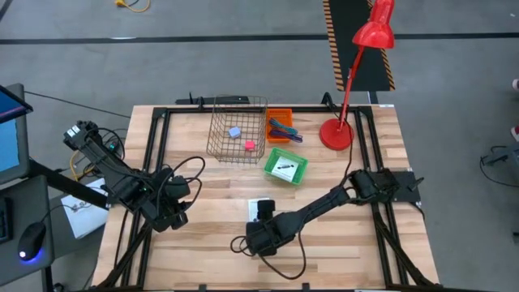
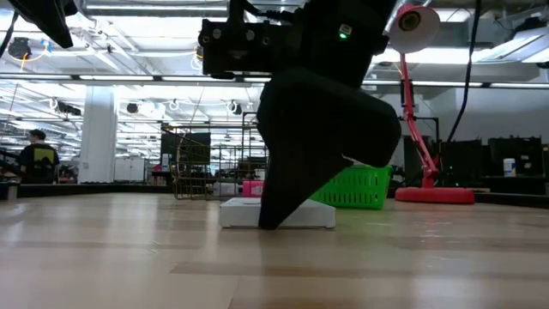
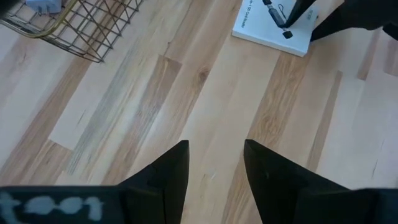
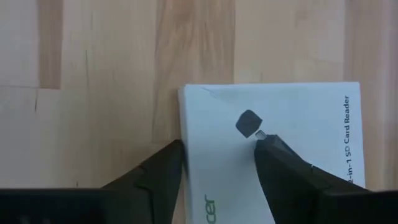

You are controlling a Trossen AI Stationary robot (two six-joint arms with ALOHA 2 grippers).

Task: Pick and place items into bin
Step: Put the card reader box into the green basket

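Observation:
A flat white packet (image 1: 259,208) with dark print lies on the wooden table near its middle front. My right gripper (image 4: 217,149) is open and points down over the packet (image 4: 273,106). One finger (image 4: 165,168) stands just outside the packet's long edge and the other (image 4: 280,165) is over its printed top. In the low view the dark gripper (image 2: 287,206) reaches down to the packet (image 2: 319,215). My left gripper (image 3: 214,149) hangs open over bare wood at the left, holding nothing. My right gripper comes at the white packet from above, slanting down, its fingers astride one long edge (image 4: 181,124). The packet lies flat on the table. I cannot tell whether either finger touches it.
A wire basket (image 1: 219,130) at the back holds a lilac cube (image 1: 234,131) and a pink cube (image 1: 250,145). Beside it are an orange tray (image 1: 280,113) with pen-like sticks (image 1: 281,130), a green bin (image 1: 272,156) holding a packet (image 1: 285,168), and a red lamp (image 1: 336,134).

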